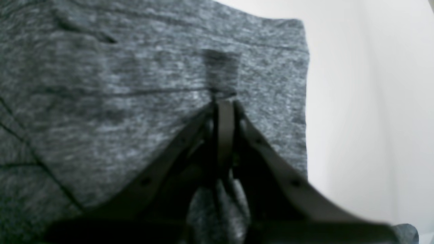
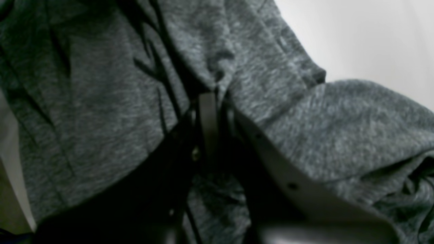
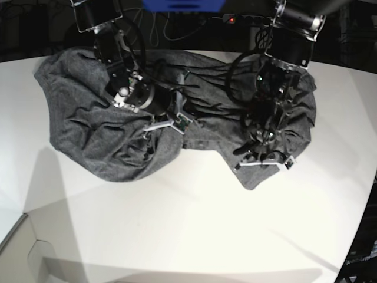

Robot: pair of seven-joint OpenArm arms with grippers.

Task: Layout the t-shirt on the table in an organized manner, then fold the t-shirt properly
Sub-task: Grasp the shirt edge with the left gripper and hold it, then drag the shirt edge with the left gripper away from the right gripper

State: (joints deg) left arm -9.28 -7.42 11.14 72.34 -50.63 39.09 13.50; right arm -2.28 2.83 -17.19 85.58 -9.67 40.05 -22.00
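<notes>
The left hand (image 1: 223, 101) is pinching the t-shirt (image 3: 177, 118) with its jaws drawn fully together, a small tuck of grey knit caught between them and more cloth bunching up behind the fingers. It is working close to a straight hemmed edge of the shirt, with bare tabletop (image 1: 373, 101) just beyond. The right hand (image 2: 210, 98) is likewise closed tight on the cloth, its fingers buried in a ridge of folds that are draping over and around it.

Outward from both hands, the shirt is lying crumpled across the far half of the tabletop, nearer the far edge than the near one, with the whole near half bare and white. It is not yet flat, so I judge the laying-out step is in hand and folding has not begun. The next move probably calls for both hands lifting and drawing apart to pull the wrinkles out.

The fabric is a soft heathered dark grey knit, plain, deeply creased. The tabletop is smooth and matte, with a curved edge.
</notes>
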